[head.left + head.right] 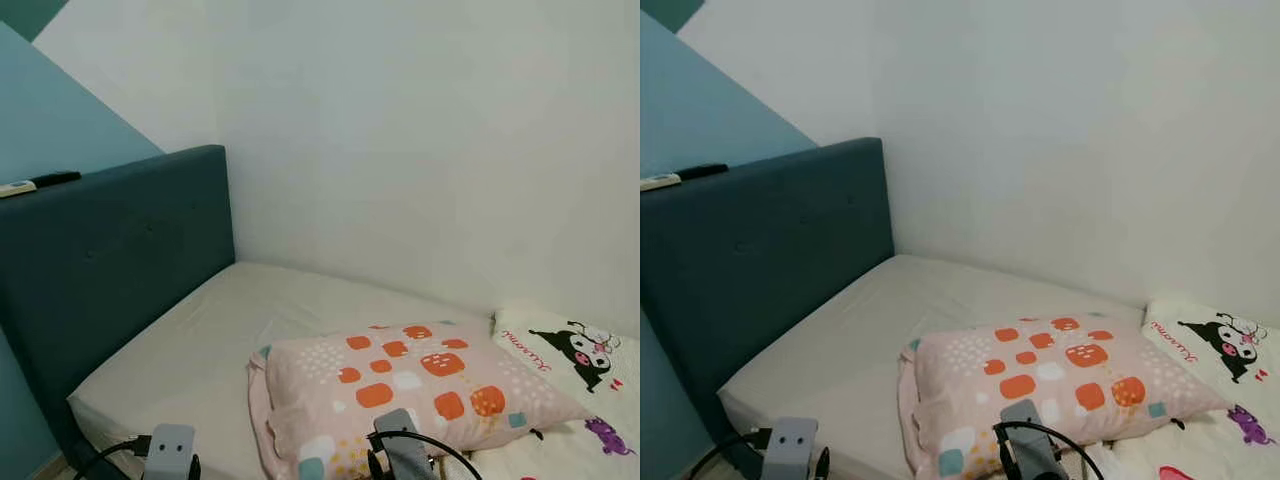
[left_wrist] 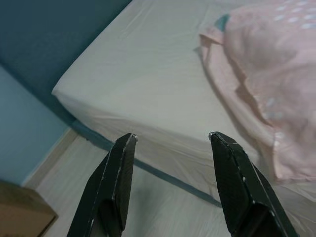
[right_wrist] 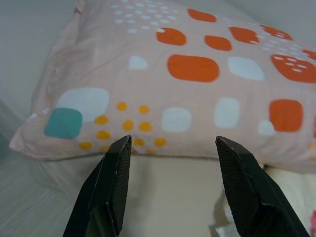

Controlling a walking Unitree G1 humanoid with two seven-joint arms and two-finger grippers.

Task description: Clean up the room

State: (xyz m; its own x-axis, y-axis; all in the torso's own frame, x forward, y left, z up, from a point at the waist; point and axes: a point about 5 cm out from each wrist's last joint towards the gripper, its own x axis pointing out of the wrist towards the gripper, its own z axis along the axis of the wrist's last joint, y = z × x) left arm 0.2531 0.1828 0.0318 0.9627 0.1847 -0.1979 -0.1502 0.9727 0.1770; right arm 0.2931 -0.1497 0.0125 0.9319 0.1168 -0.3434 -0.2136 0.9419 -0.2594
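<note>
Your pillow (image 1: 410,390) lies on the mattress (image 1: 210,350) toward its near edge, well apart from the teal headboard (image 1: 110,260). Its case is pale pink, printed with rounded squares in orange, white and teal, plus small white and yellow dots, and a flat pink flange runs round its edge. Just beside it on your right you have a white blanket (image 1: 575,375) with a black-and-white cartoon figure and purple marks.

From the head cameras you get what the wrists cannot give you — the white wall (image 1: 420,140), and a dark remote (image 1: 55,180) with a lighter one touching it on top of the headboard. The right wrist view shows you the pillow's near edge close up, with the right gripper (image 3: 173,143) spread wide just short of it and holding nothing. The left wrist view adds the mattress corner, pale wood floor (image 2: 163,207) and a brown box (image 2: 19,212) — the left gripper (image 2: 173,138) hangs there, fingers wide apart and empty.
</note>
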